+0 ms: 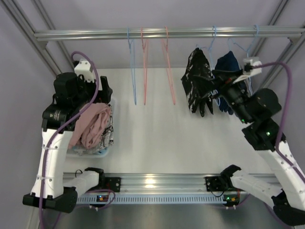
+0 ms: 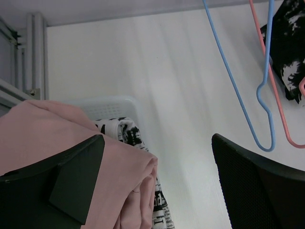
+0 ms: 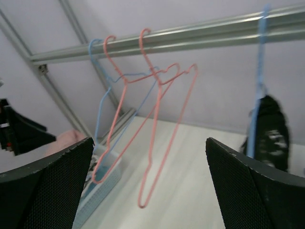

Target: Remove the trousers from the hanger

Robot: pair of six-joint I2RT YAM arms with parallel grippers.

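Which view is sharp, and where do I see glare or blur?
Top view: sharp, with a glare spot on the near rail. Left wrist view: the table is washed out, the pink trousers soft. Right wrist view: the hangers and the black garment are blurred.

Soft matt cloth trousers (image 1: 90, 126), brushed metal rail (image 1: 167, 33), smooth white table (image 1: 157, 131).

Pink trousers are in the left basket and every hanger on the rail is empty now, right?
Not every hanger. The pink trousers are in the basket, but two hangers at the right carry a black-and-white patterned garment and a dark blue garment, as the top external view shows.
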